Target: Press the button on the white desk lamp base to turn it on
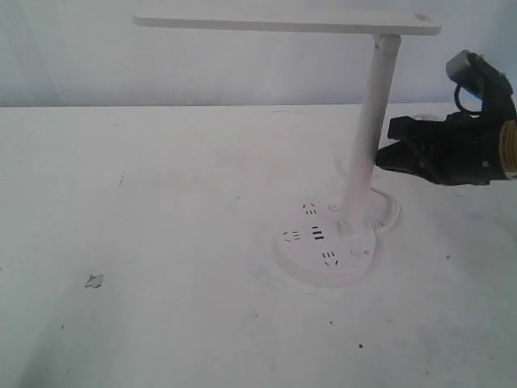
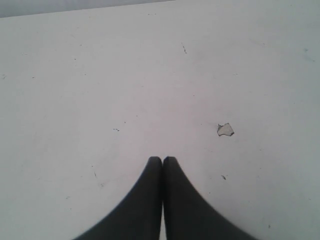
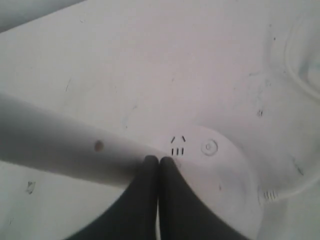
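Observation:
The white desk lamp base is a round disc with socket holes and dark USB slots. Its slim pole carries a flat bar head. The button is a small ringed circle beside one socket set, also visible in the exterior view. My right gripper hangs shut just right of the pole at mid height, well above the base. In the right wrist view its shut tips lie over the pole's foot, apart from the button. My left gripper is shut over bare table, holding nothing.
The lamp's white cable curls behind and right of the base, seen again in the right wrist view. A small chipped flake lies at the front left, near the left gripper. A pale wall backs the white table.

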Motion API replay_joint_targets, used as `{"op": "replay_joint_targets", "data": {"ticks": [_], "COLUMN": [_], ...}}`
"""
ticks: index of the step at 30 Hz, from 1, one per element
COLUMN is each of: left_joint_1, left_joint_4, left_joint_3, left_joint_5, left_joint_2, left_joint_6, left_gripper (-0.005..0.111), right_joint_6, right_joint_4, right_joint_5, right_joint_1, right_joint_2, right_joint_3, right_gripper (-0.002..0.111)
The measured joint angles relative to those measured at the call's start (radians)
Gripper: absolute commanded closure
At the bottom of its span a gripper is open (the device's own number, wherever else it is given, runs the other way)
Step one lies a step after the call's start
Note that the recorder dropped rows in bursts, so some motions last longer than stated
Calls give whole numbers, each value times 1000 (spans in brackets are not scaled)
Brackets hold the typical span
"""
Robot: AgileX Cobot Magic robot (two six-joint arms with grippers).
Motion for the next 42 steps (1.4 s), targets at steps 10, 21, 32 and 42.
{"op": "replay_joint_targets", "data": {"ticks": [10,21,32,42], "left_joint_1": [0,0,0,0], "left_joint_4": [0,0,0,0], "left_joint_3": [0,0,0,0], "left_joint_5": [0,0,0,0], "left_joint_2": [0,0,0,0], "left_joint_6": [0,0,0,0], "left_gripper": [107,107,107,107], "right_joint_6": [33,-69,-363,-517], "right_joint_4": [-34,33,211,301], "right_joint_5": [87,-17,-147,-161], "right_joint_1": [0,0,0,0], "right_joint_2": [2,118,304,331], "right_joint_3": [126,162,160,160], "right_gripper": [108,108,108,108]}}
